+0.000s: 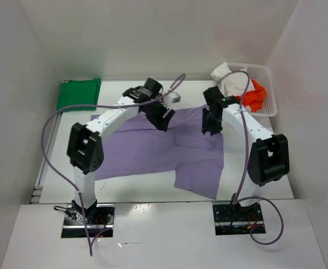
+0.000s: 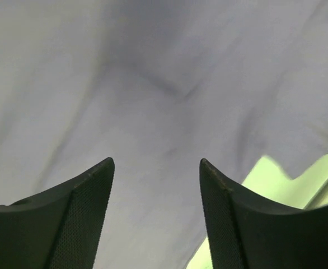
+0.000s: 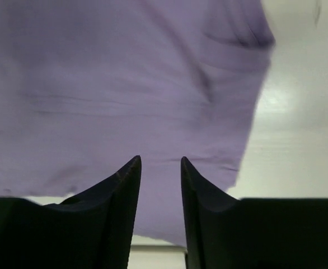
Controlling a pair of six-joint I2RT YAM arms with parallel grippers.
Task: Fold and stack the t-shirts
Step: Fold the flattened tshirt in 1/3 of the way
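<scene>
Four are counted: green shirt upper left, lavender shirt centre, white shirt and orange-red shirt half hidden in one basket. The left gripper and right gripper are parted, empty.

White left arm and right arm have black joints and purple cables.

The left arm and right arm hide stretches of the lavender t-shirt along its far edge.

A white plastic mesh basket sits at the far right corner of the white table, beside the white enclosure walls.
</scene>
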